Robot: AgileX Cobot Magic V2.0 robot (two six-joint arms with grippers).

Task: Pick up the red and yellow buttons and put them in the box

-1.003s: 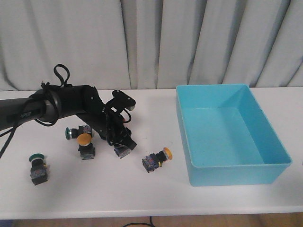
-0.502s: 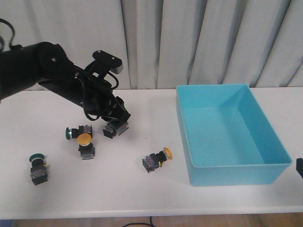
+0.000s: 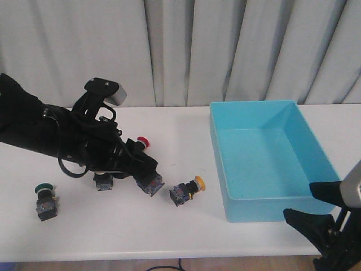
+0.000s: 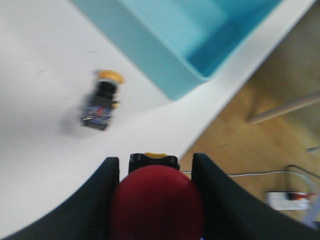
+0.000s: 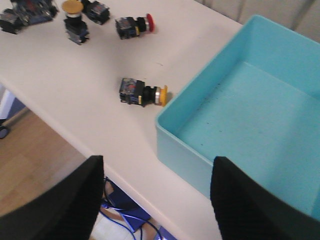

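My left gripper [image 3: 148,179] [image 4: 155,159] is shut on a red button [image 4: 156,200]. Its blocky body [image 3: 150,184] shows at the fingertips, just left of a yellow button [image 3: 186,192] [image 4: 102,100] [image 5: 142,92] lying on its side. A red cap [image 3: 142,140] peeks out behind the left arm, and in the right wrist view a red button [image 5: 134,25] lies on the table. Another yellow button [image 5: 74,15] stands upright, its body [image 3: 103,182] showing under the arm. The turquoise box [image 3: 217,147] [image 5: 180,145] [image 4: 165,75] stands at the right. My right gripper [image 3: 299,200] [image 5: 157,160] is open and holds nothing, near the box's front corner.
A green-capped button [image 3: 44,200] stands at the front left. A dark button [image 5: 97,10] lies beside the upright yellow one. A grey curtain hangs behind the table. The table's front edge runs just under my right gripper, with cables on the floor below.
My left gripper has carried the red button up from the back and to the right, close to the lying yellow button. My right gripper has moved into the front view at bottom right.
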